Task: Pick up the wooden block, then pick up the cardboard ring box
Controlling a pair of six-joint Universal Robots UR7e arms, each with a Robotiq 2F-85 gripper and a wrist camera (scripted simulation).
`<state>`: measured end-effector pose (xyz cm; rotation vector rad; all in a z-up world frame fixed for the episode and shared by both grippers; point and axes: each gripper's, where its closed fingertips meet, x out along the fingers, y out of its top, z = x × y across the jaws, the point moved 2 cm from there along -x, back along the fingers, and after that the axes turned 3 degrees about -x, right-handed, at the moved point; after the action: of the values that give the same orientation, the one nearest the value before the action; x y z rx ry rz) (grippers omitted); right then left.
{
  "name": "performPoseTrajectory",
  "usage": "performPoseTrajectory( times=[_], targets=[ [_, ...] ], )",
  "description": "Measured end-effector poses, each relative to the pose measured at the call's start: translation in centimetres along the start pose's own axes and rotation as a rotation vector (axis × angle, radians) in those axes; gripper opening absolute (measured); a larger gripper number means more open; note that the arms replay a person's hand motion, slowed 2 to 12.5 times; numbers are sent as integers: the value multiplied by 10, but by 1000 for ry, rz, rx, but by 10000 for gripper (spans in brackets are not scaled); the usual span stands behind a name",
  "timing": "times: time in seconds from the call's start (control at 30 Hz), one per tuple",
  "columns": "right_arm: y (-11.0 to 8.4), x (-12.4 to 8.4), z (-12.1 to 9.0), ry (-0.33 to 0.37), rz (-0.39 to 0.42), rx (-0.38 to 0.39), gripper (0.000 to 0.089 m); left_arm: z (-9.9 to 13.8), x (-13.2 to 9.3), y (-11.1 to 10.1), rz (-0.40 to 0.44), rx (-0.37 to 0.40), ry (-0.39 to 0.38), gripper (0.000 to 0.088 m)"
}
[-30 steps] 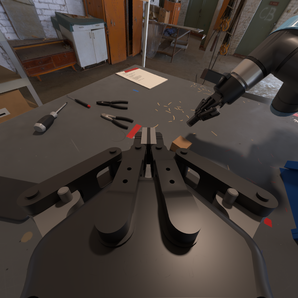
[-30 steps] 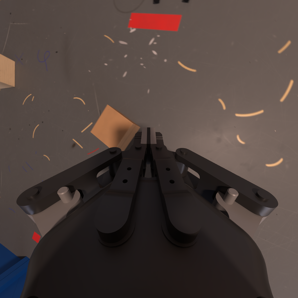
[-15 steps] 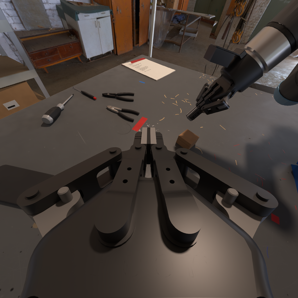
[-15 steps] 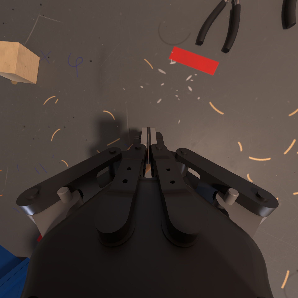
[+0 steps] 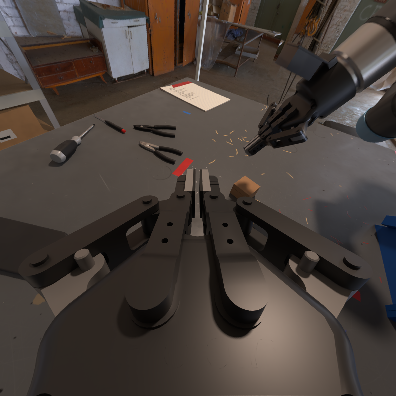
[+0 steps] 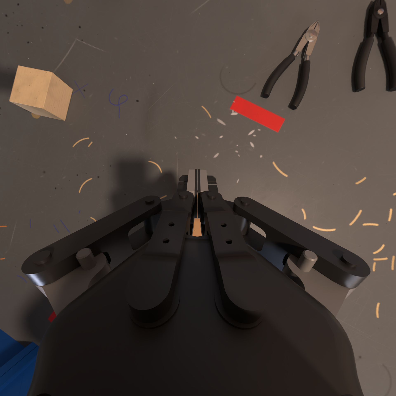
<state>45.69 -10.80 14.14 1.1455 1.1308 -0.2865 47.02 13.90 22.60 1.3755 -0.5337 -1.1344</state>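
1. Left wrist view, room to move: the dark table (image 5: 85, 192) is bare just ahead and to the left of the left gripper (image 5: 197, 180). Its far edge runs behind a lined notepad (image 5: 195, 98). A blue bin (image 5: 385, 257) closes off the right edge.
2. Left wrist view, obstacles: a large screwdriver (image 5: 70, 143), a small red-tipped screwdriver (image 5: 111, 124), black pliers (image 5: 156, 129) and side cutters (image 5: 160, 149) lie well apart on the far left. A red tape strip (image 5: 183, 167) lies just beyond the fingertips.
3. Left wrist view, jaws: drawn together to a narrow slit, with nothing between them and nothing touched.
4. Left wrist view, task item: the cardboard ring box (image 5: 245, 188) sits on the table just right of the fingertips, clear of them.
5. Left wrist view, other arm: the right gripper (image 5: 252, 147) hangs above the table beyond the box, fingers together.
6. Right wrist view, room to move: open table lies ahead, littered with shavings. The tape strip and both pliers are at upper right, the blue bin at lower left.
7. Right wrist view, jaws: the pads of the right gripper (image 6: 197, 180) are pressed almost flush, with nothing gripped at the tips. A tan sliver shows deep in the gap; I cannot tell what it is.
8. Right wrist view, task item: the wooden block (image 6: 40, 92) lies at upper left, well apart from the jaws.
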Motion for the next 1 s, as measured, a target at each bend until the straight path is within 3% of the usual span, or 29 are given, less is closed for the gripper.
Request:
performPoseTrajectory(
  times=[0.47, 0.7, 1.0],
  targets=[
    [16, -36, 7, 13, 144, -61, 4, -17, 1, -13, -81, 1, 93, 131],
    [22, -59, 16, 13, 278, -118, 4, -22, 1, -16, -103, 12, 136, 249],
    [31, -92, 22, 47, 505, -253, 6, -30, 0, -21, -154, 47, 223, 402]
  ],
)
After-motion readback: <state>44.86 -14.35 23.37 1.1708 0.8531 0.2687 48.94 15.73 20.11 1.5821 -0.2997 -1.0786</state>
